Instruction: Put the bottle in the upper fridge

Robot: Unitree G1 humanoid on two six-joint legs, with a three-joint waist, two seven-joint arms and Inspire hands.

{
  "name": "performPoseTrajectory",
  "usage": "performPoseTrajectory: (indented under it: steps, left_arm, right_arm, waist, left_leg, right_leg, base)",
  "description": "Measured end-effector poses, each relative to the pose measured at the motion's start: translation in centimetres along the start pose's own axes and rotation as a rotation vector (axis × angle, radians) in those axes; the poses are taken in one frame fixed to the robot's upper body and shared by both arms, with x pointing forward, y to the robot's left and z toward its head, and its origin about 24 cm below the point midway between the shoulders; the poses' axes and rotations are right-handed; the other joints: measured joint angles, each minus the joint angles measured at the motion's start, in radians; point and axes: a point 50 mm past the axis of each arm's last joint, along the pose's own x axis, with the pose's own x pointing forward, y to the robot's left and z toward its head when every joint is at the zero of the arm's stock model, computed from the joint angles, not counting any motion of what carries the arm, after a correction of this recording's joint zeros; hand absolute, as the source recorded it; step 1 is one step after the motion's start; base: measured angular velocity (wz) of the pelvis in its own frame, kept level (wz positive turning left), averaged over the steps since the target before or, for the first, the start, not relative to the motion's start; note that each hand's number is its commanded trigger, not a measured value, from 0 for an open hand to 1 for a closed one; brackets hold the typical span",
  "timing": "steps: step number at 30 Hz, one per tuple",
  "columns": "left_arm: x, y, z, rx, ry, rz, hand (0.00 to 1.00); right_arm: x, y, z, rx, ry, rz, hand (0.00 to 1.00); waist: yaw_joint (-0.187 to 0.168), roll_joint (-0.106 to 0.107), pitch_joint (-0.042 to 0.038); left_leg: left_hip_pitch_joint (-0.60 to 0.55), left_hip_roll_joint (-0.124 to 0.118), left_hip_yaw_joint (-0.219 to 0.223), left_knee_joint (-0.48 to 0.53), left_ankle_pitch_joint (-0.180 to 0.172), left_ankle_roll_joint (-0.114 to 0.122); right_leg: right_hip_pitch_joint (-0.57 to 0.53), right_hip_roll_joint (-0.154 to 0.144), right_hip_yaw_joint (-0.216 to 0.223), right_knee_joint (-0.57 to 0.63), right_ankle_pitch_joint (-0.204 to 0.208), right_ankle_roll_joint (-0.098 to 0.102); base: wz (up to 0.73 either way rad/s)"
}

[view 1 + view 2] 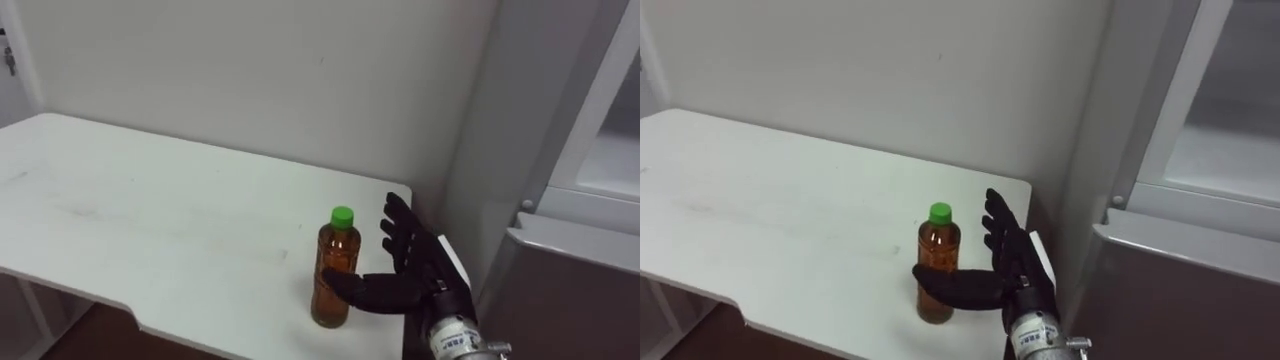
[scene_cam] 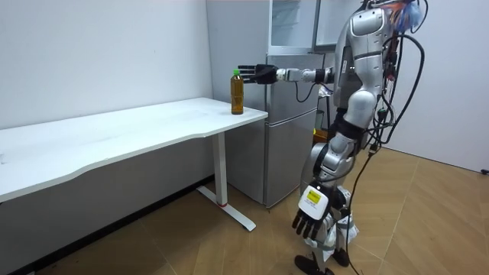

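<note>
Amber plastic bottle with green cap (image 1: 337, 268) stands upright; the white table (image 1: 150, 220) ends near the bottle's right. Black right hand (image 1: 415, 270) spread wide beside the bottle, thumb across its lower front, gripping nothing. We judge a low closure could topple it off that edge. The left hand (image 2: 306, 223) hangs relaxed, below the bottle.

The bottle (image 1: 336, 270) stands on the tabletop (image 1: 150, 220) near its right end; the wall (image 1: 250, 70) lies behind the bottle; the fridge (image 1: 560, 290) stands to the bottle's right, past the tabletop's edge. The right hand (image 1: 415, 268) sits just right of the bottle, thumb across its front, fingers (image 1: 398, 225) behind and right; the left hand (image 2: 308, 221) hangs well below the bottle.
</note>
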Motion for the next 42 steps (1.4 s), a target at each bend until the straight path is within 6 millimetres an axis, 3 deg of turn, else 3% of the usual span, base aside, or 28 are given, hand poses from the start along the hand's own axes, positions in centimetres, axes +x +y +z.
performPoseTrajectory:
  steps: [7,13,22,42]
  left_arm:
    - [-0.1,-0.8,0.3,-0.011,-0.001,-0.021,0.00]
    - [-0.2,-1.0,0.1,-0.012,0.004,-0.029,0.00]
    - [-0.2,-0.7,0.5,-0.027,-0.014,-0.017,0.00]
    - [-0.1,0.0,0.2,-0.048,0.003,0.010,0.00]
  right_arm:
    - [0.5,-0.5,-0.8,-0.007,0.041,-0.042,0.00]
    - [0.7,-0.9,-1.3,0.003,0.070,-0.095,0.00]
    - [1.0,-1.1,-2.1,0.004,0.114,-0.113,0.00]
    - [1.6,-2.4,-3.4,-0.019,0.192,-0.200,0.00]
  waist:
    - [0.020,-0.009,-0.0044]
    - [0.032,-0.017,0.0006]
    - [0.053,-0.035,0.0084]
    - [0.072,-0.049,0.0031]
  left_leg:
    - [-0.007,-0.009,-0.026,0.001,0.007,0.002]
    - [-0.013,-0.018,-0.035,0.001,0.012,0.009]
    - [-0.024,-0.028,-0.060,0.005,0.018,0.013]
    - [-0.053,-0.034,-0.088,0.034,0.017,0.013]
  right_leg:
    - [0.001,-0.007,-0.026,-0.001,-0.003,0.005]
    - [0.002,-0.016,-0.053,-0.001,-0.004,0.007]
    - [0.003,-0.021,-0.056,0.001,-0.006,0.011]
    - [-0.001,-0.014,-0.056,0.000,-0.006,0.012]
  base:
    - [0.10]
    - [0.06]
    - [0.09]
    - [0.04]
